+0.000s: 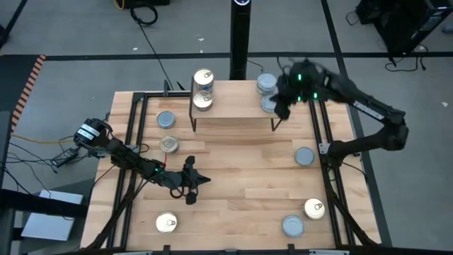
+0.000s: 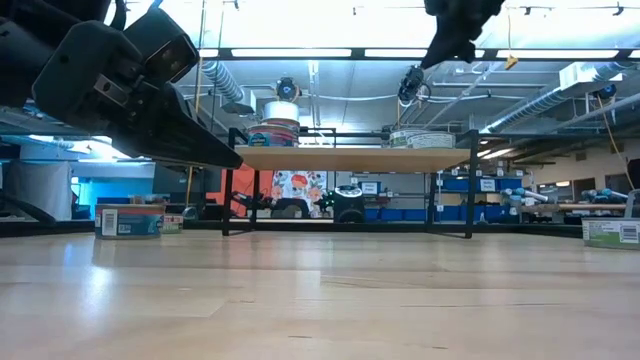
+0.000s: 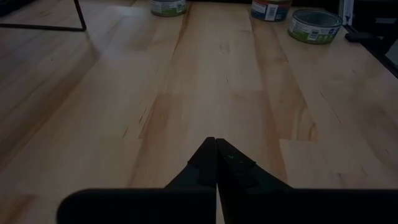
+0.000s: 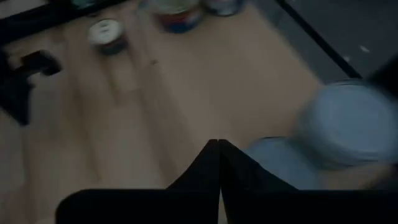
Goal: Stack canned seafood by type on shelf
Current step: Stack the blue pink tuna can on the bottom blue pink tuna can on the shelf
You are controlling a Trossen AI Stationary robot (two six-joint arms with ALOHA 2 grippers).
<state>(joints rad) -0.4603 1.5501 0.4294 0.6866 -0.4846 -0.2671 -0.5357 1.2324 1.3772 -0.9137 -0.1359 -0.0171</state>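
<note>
Right gripper [image 1: 283, 106] pinched empty above light-wood shelf [image 1: 233, 106] | overhead only: blue-grey tins [image 1: 267, 85] right end, gold-topped stack [image 1: 203, 79] left end | left gripper [image 3: 216, 163] clamped empty, low over slatted wooden table [image 3: 217, 93]

Left arm stretches low, its tool [image 1: 190, 181] closed with fingers [image 3: 214, 163] pressed together. Right arm bends back at the elbow, its raised tool [image 1: 282, 108] likewise closed, holding nothing.
</note>
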